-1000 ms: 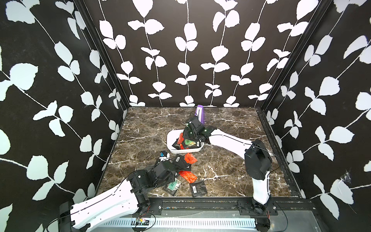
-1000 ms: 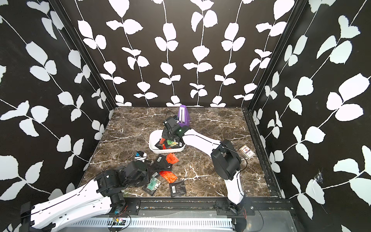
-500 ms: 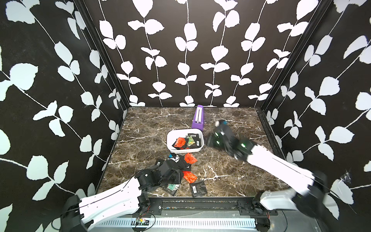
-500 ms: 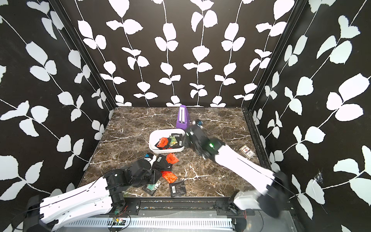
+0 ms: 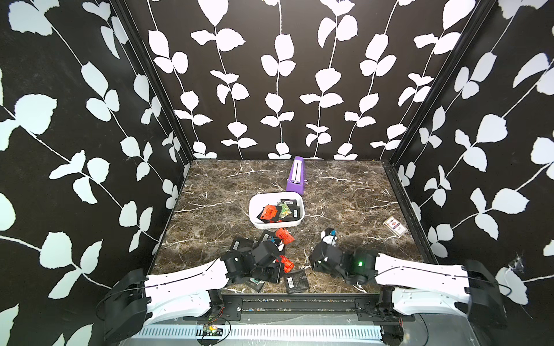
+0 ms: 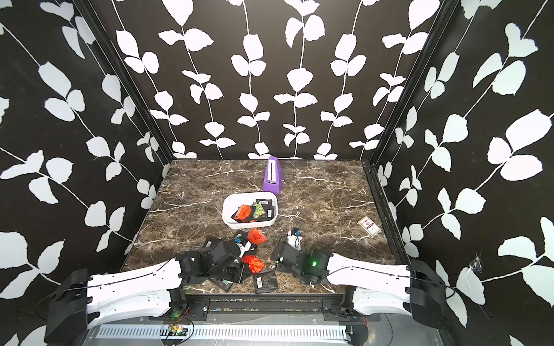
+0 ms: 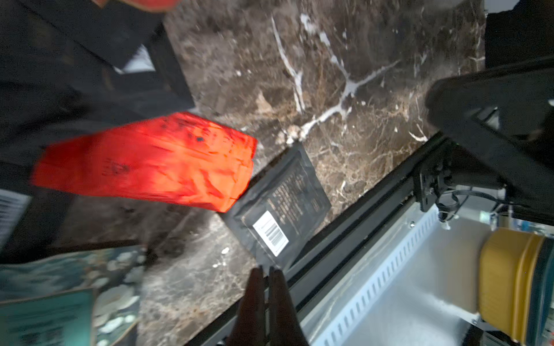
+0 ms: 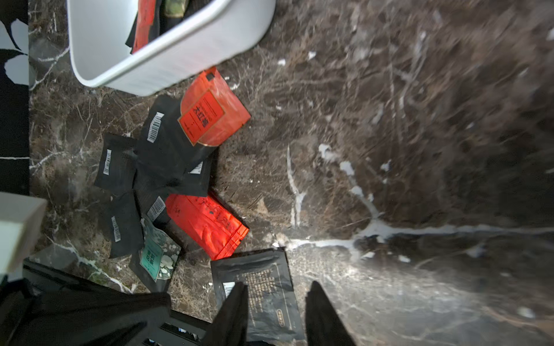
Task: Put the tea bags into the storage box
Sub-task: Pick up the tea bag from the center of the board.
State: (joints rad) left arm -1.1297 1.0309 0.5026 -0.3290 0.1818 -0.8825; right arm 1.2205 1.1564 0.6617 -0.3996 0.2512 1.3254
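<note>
In both top views the box (image 5: 254,206) (image 6: 229,209) is seen at mid-table (image 5: 344,203), and several tea bags (image 5: 268,212), red, green and black, are held in it. More are heaped (image 5: 239,244) between it and the front edge. The left gripper (image 5: 274,269) is sunk low in that heap and the right gripper (image 5: 313,265) is held low just beside it; the fingers of neither can be made out here. A purple box (image 5: 295,176) is stood behind the box and a card pack (image 5: 395,226) is laid well apart by the right wall. Neither is caught by the wrist cameras.

In the left wrist view the fingers (image 7: 253,299) are shown pressed together, with a hairline gap and nothing visible between them. Their tips are set at the corner of a black bag (image 7: 281,206) lying flat by the front edge; whether it is touched cannot be told. A blurred red bag (image 7: 150,161) is met by its far corner.

In the right wrist view the fingers (image 8: 233,311) are spread apart and nothing is gripped. The same black bag (image 8: 263,287) is seen flat beneath one finger, bare marble beneath the other. The heap is laid open here: two red bags, a teal one (image 8: 156,257) and several barcoded black ones, just beside the box wall (image 8: 180,51).
</note>
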